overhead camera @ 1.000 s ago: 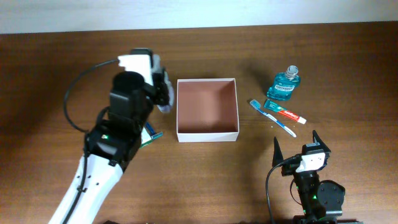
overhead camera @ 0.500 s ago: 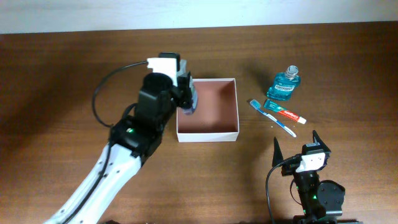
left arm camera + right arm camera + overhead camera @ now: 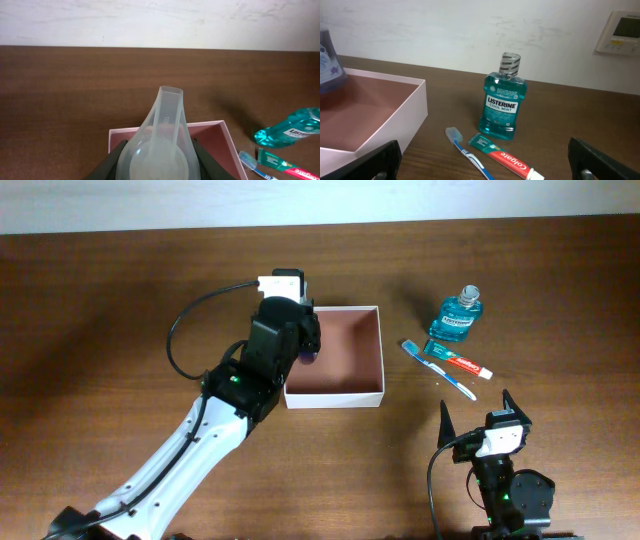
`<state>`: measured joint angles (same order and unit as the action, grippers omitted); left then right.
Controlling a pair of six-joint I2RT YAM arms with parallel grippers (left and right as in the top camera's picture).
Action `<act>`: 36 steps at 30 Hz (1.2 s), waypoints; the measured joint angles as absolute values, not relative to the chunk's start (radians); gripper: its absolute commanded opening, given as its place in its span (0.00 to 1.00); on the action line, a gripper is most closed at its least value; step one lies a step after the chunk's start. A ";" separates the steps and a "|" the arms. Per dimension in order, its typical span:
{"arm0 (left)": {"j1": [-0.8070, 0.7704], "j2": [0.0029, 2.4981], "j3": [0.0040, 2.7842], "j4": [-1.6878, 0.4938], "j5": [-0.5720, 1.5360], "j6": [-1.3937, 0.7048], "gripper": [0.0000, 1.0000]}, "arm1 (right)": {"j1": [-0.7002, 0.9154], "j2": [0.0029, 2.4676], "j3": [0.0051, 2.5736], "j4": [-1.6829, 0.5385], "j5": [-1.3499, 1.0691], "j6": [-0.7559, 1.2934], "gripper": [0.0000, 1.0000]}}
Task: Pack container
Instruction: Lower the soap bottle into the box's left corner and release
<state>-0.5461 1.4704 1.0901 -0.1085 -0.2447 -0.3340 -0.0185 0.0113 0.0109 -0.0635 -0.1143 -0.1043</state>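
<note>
The container (image 3: 335,395), a square shallow white box with a reddish-brown inside, sits mid-table; it also shows in the left wrist view (image 3: 220,145) and the right wrist view (image 3: 395,130). My left gripper (image 3: 305,345) is shut on a translucent whitish bottle (image 3: 162,125) and holds it over the container's left edge. The bottle shows with purple print at the left edge of the right wrist view (image 3: 329,62). My right gripper (image 3: 475,405) is open and empty, near the front edge, right of the container.
A teal mouthwash bottle (image 3: 458,318) lies right of the container and shows standing in the right wrist view (image 3: 501,107). A blue toothbrush (image 3: 440,370) and a toothpaste tube (image 3: 462,362) lie in front of it. The small green-and-white carton is hidden.
My left arm has carried the translucent bottle rightward from left of the container to over its left edge. The right arm has not moved.
</note>
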 measured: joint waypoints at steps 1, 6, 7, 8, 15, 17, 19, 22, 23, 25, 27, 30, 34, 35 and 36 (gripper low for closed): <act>-0.546 1.476 1.090 -0.107 -0.245 -0.334 0.01 | -0.019 0.011 0.011 -0.064 -0.114 -0.104 0.99; -0.546 1.523 1.090 -0.082 -0.249 -0.320 0.01 | -0.019 0.011 0.011 -0.064 -0.114 -0.104 0.99; -0.546 1.531 1.090 -0.079 -0.253 -0.315 0.00 | -0.019 0.011 0.011 -0.064 -0.114 -0.104 0.99; -0.546 1.539 1.090 -0.077 -0.261 -0.311 0.01 | -0.019 0.011 0.011 -0.064 -0.114 -0.104 0.99; -0.546 1.552 1.090 -0.063 -0.289 -0.288 0.01 | -0.019 0.011 0.011 -0.064 -0.114 -0.104 0.99; -0.547 1.554 1.090 -0.063 -0.289 -0.286 0.01 | -0.019 0.011 0.011 -0.064 -0.114 -0.104 0.99; -0.548 1.561 1.090 -0.054 -0.289 -0.284 0.00 | -0.019 0.011 0.011 -0.064 -0.114 -0.104 0.99; -0.548 1.595 1.090 -0.018 -0.291 -0.281 0.00 | -0.019 0.011 0.011 -0.064 -0.114 -0.104 0.99; -0.548 1.605 1.090 -0.012 -0.294 -0.280 0.00 | -0.019 0.011 0.011 -0.064 -0.114 -0.104 0.99; -0.548 1.625 1.090 -0.009 -0.302 -0.274 0.01 | -0.019 0.011 0.011 -0.064 -0.114 -0.104 0.99; -0.548 1.639 1.090 -0.001 -0.312 -0.265 0.01 | -0.019 0.011 0.011 -0.064 -0.114 -0.104 0.99; -0.548 1.653 1.090 0.015 -0.332 -0.253 0.01 | -0.019 0.011 0.011 -0.064 -0.114 -0.105 0.98; -0.548 1.668 1.090 0.027 -0.350 -0.250 0.01 | -0.019 0.011 0.011 -0.064 -0.114 -0.104 0.99; -0.548 1.670 1.090 0.027 -0.350 -0.250 0.01 | -0.019 0.011 0.011 -0.064 -0.114 -0.104 0.98; -0.548 1.676 1.090 0.027 -0.353 -0.250 0.00 | -0.019 0.011 0.011 -0.064 -0.114 -0.104 0.99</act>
<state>-0.5480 1.6760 1.0901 0.0269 -0.3527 -0.2497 -0.0185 0.0109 0.0109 -0.0635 -0.1143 -0.1040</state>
